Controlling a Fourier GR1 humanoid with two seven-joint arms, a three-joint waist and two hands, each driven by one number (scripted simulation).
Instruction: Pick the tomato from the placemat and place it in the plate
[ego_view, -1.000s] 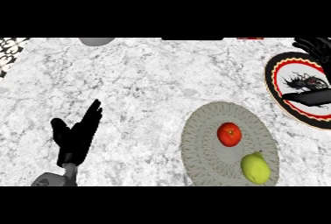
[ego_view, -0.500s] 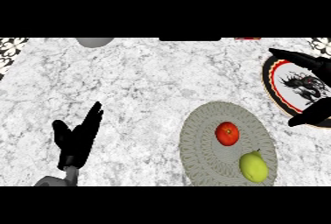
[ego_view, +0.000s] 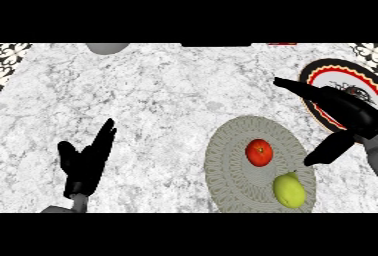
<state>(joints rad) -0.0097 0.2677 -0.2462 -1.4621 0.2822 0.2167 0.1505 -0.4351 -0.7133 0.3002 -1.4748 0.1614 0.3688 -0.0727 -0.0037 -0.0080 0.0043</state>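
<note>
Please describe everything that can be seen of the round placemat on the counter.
The placemat is a round, grey-green mat that looks woven, with a patterned band round its rim. It lies flat on the marble counter, toward the right, near the lower edge. A red tomato sits near its centre and a yellow-green fruit lies nearer its lower right rim. The right hand hovers beside it, open.

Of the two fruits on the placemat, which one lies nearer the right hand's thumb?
The yellow-green fruit, toward the near edge. The right hand has its thumb just above and right of it; the red tomato lies higher, mid-placemat.
</note>
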